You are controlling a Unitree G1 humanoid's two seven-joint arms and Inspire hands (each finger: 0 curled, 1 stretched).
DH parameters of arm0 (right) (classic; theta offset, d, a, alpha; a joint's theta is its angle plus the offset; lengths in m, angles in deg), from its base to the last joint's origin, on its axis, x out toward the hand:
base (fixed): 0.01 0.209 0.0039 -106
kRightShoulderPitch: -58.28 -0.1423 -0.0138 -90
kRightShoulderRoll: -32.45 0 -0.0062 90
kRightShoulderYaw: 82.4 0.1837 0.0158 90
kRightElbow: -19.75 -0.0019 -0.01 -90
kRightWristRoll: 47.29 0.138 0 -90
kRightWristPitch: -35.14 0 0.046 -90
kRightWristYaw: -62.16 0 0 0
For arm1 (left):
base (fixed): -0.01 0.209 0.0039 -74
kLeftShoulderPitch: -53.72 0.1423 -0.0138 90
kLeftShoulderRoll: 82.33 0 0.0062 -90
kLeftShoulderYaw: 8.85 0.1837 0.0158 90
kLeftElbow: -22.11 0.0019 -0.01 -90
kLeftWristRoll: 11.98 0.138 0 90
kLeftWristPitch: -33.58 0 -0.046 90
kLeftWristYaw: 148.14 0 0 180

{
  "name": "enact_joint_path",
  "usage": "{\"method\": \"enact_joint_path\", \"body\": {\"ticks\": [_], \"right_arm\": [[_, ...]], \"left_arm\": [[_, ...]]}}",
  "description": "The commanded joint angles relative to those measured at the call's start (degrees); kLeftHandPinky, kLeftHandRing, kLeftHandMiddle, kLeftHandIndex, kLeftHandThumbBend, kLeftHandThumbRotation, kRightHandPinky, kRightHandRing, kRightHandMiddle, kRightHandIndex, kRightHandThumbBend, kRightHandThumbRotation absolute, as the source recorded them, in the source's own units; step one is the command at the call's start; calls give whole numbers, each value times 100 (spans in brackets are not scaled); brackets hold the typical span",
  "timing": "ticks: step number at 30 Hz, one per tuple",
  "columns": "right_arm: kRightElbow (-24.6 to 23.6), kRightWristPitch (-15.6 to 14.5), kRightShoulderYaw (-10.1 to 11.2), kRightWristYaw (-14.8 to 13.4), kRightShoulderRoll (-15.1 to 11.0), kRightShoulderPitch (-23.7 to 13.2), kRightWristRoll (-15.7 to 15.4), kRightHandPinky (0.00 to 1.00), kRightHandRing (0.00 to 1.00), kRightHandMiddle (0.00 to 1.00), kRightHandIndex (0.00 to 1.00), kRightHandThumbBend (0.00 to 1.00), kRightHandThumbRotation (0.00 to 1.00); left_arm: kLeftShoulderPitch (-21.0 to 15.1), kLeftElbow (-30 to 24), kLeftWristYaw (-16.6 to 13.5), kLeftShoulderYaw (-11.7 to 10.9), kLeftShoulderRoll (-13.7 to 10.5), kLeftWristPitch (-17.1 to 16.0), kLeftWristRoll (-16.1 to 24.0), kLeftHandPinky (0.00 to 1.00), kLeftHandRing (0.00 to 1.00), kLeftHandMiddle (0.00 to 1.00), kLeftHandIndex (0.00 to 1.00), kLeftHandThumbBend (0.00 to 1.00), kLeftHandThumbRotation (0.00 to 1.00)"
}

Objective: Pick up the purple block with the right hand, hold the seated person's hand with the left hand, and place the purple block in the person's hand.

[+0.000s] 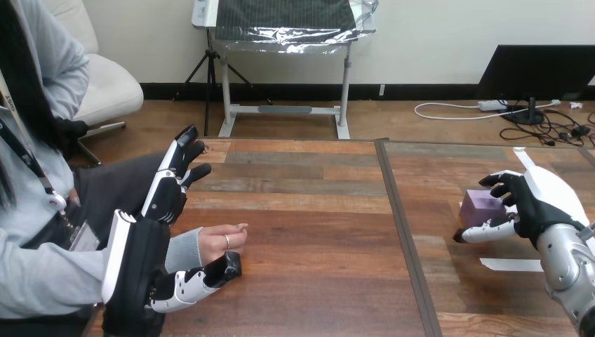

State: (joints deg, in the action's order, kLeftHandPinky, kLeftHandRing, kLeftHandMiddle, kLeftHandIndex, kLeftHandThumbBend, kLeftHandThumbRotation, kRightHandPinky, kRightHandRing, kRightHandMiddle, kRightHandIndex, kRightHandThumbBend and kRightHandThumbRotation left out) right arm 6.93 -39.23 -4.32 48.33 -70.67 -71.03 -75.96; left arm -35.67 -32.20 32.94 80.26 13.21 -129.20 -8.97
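The purple block [482,205] is at the table's right side, and I cannot tell whether it rests on the wood or is just off it. My right hand [539,202] is closing around it: dark fingers curl over its top right and the white thumb [484,231] lies along its near edge. At the left, the person's hand [222,240] rests on the table with loosely curled fingers. My left hand [160,202] is open beside the wrist. Its straight fingers [184,156] point away over the table and its thumb [205,275] lies just in front of the person's hand.
A dark seam [403,232] runs front to back where two tabletops meet, between the two hands. A strip of white tape [512,265] lies on the right tabletop near my right forearm. The person sits at the left edge.
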Motion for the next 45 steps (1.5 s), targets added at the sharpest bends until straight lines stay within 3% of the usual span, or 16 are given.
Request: {"method": "enact_joint_path", "body": {"ticks": [1, 11, 24, 45], "right_arm": [[16, 54, 32, -43, 144, -65, 76, 57, 67, 71, 74, 92, 2], [3, 243, 48, -223, 165, -11, 125, 55, 62, 67, 67, 91, 0], [-2, 202, 95, -242, 216, -13, 210, 53, 57, 63, 61, 87, 0], [-51, 342, 176, -265, 207, -29, 307, 53, 58, 62, 61, 89, 0]], "left_arm": [[-133, -310, 38, -33, 11, -103, -61, 85, 94, 96, 94, 100, 71], [-164, -283, 63, -73, 24, -147, -34, 85, 93, 96, 94, 100, 71], [-222, -228, 85, -95, 35, -212, -7, 85, 93, 95, 93, 100, 71], [-388, -3, 98, -119, 33, -380, 27, 86, 93, 95, 93, 100, 71]]}}
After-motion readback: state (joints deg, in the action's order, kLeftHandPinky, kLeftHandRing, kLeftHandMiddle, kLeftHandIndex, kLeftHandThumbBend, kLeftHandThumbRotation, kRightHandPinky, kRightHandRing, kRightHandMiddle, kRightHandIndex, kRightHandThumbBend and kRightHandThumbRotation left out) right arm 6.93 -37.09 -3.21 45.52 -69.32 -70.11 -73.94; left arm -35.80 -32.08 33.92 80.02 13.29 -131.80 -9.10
